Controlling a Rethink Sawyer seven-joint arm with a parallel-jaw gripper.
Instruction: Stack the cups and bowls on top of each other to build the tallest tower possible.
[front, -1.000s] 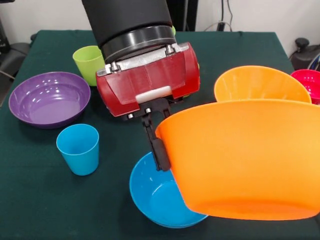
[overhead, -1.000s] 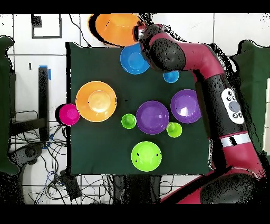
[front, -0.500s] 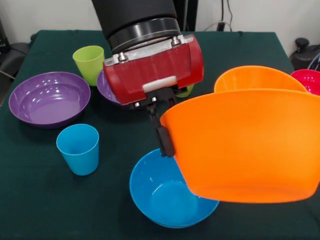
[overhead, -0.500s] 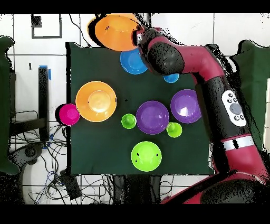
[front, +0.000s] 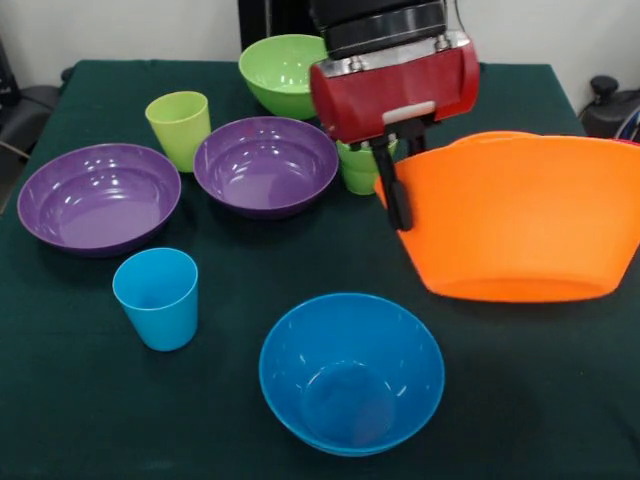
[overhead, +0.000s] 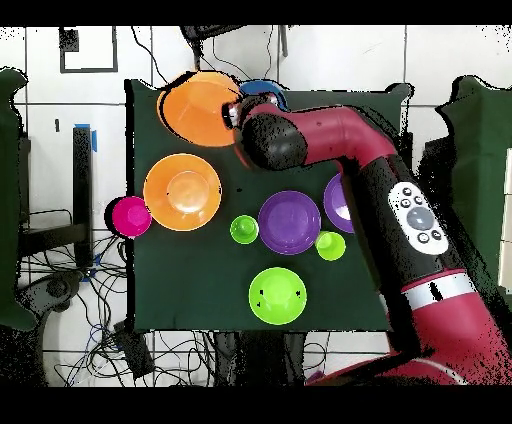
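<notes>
We are seeing bare table (front: 230, 300) lying open between the sky-blue cup (front: 157, 297) and blue bowl (front: 351, 371); the lifted orange bowl (front: 515, 215) is blocking the right side.

A red and black robot arm (overhead: 375, 160) is showing in both views. Seen from above, its links are showing as thick, rounded, glossy red tubes, with a dark, nearly black round joint housing (overhead: 268, 148) near the wrist. A white oval panel (overhead: 417, 212) is sitting along one black link, carrying several small dark round buttons, and a pale grey band (overhead: 437, 290) is ringing the link further toward the base. From the front, a black cylinder with a ribbed collar is topping a boxy red wrist housing (front: 395, 88), which is showing a silver metal edge, small screws and a white rectangular label.
</notes>
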